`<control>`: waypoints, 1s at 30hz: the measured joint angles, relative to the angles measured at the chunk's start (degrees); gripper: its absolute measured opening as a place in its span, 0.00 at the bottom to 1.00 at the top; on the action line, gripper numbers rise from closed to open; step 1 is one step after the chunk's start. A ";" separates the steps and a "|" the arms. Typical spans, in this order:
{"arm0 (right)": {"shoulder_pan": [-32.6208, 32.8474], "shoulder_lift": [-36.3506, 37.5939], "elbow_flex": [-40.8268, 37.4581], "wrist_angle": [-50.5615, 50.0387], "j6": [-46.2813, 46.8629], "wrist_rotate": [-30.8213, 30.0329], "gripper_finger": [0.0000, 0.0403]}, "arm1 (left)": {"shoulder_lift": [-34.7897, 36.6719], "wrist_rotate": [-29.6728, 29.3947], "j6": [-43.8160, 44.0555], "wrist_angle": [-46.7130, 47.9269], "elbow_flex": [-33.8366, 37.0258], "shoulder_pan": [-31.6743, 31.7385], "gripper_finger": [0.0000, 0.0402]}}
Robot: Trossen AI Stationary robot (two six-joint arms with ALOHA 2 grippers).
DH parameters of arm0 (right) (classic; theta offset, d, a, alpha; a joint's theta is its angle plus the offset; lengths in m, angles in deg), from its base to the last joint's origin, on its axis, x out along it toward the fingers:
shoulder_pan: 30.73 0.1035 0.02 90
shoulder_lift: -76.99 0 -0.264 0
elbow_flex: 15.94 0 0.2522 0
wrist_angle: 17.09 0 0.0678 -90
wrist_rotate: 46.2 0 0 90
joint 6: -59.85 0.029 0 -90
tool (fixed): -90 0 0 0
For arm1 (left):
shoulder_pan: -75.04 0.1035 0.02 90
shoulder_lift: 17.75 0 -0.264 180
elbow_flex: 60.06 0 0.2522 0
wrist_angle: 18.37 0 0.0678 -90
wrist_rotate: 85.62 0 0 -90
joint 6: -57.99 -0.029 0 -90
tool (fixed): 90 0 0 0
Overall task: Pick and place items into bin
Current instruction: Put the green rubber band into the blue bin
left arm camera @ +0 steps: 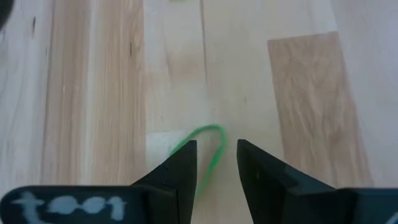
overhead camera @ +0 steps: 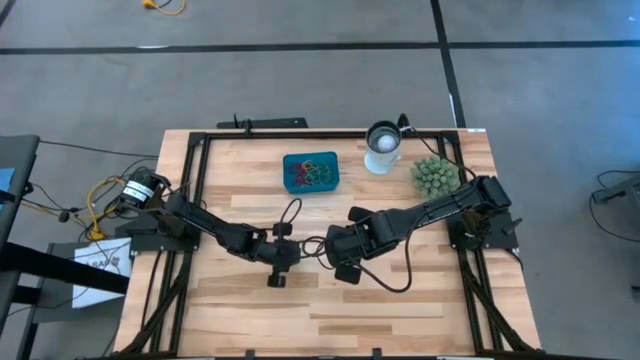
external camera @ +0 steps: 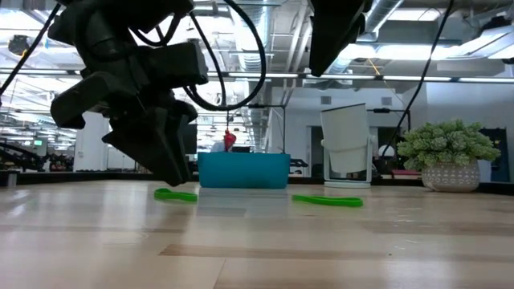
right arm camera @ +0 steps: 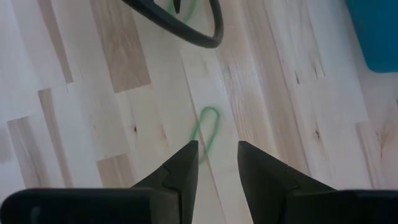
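Bin (overhead camera: 311,172) sits at the table's far side with bands already inside; your left gripper (left arm camera: 215,163) hangs spread-fingered directly over a green band (left arm camera: 208,149) lying lengthwise between its tips, while the right gripper (right arm camera: 216,163), also spread, hovers near another green band (right arm camera: 208,129).

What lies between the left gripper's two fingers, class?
A green rubber band lies on the wooden table in the gap of the open left gripper; the left wrist view shows it.

Teal-blue bin (overhead camera: 311,171) holding multicoloured bands (overhead camera: 309,174); green bands (external camera: 328,201) on pale, striped wooden table (overhead camera: 400,310); arms dark.
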 joint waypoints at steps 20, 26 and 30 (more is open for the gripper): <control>-0.02 0.00 0.00 0.76 0.02 0.00 0.27 | 0.07 -0.37 1.42 -4.36 4.84 0.19 0.26; -0.02 0.00 0.00 1.73 0.02 0.00 0.27 | 0.09 -0.47 0.51 -6.23 5.35 0.39 0.26; -0.02 0.00 0.00 1.72 0.02 0.00 0.27 | 0.09 -0.64 -0.88 -6.07 5.35 0.62 0.25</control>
